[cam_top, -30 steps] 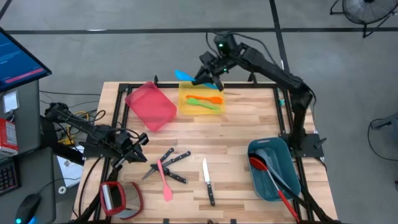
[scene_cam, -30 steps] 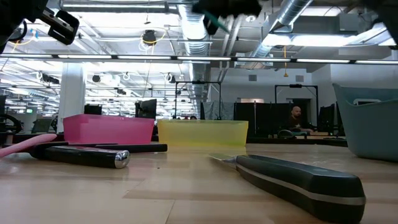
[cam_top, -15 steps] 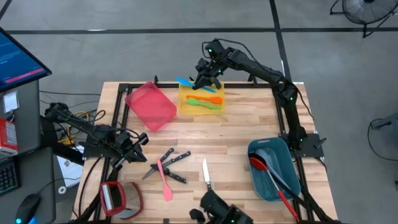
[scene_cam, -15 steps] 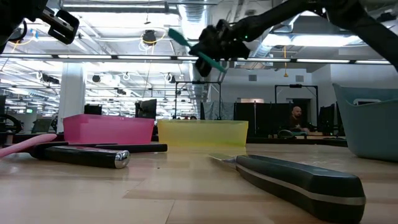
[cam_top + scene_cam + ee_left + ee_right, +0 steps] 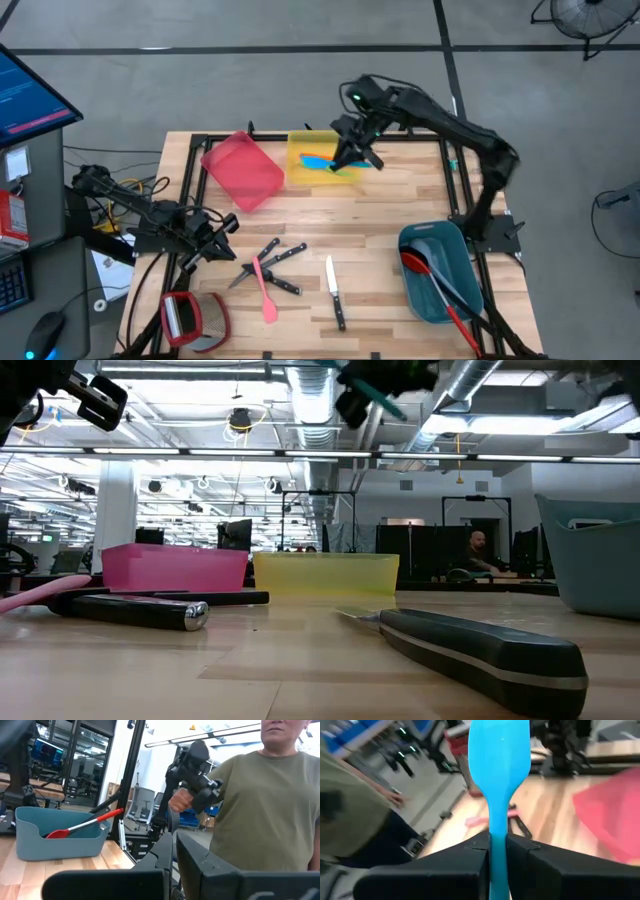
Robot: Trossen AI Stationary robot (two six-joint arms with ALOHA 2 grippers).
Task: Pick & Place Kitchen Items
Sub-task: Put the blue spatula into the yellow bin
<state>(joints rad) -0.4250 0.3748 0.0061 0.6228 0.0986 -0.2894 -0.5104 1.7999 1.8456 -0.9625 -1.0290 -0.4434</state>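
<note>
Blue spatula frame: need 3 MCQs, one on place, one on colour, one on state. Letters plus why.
1. Where is the right gripper?
A. over the yellow bin
B. over the teal bin
C. at the table's near edge

2. What colour is the spoon lying in the teal bin?
A. green
B. red
C. white

3. What state is the right gripper in?
A. open, empty
B. shut on a knife
C. shut on the blue spatula

Answers:
1 A, the high view has it above the yellow bin.
2 B, the red spoon lies along that bin.
3 C, the right wrist view shows the fingers clamped on the blue spatula.
</note>
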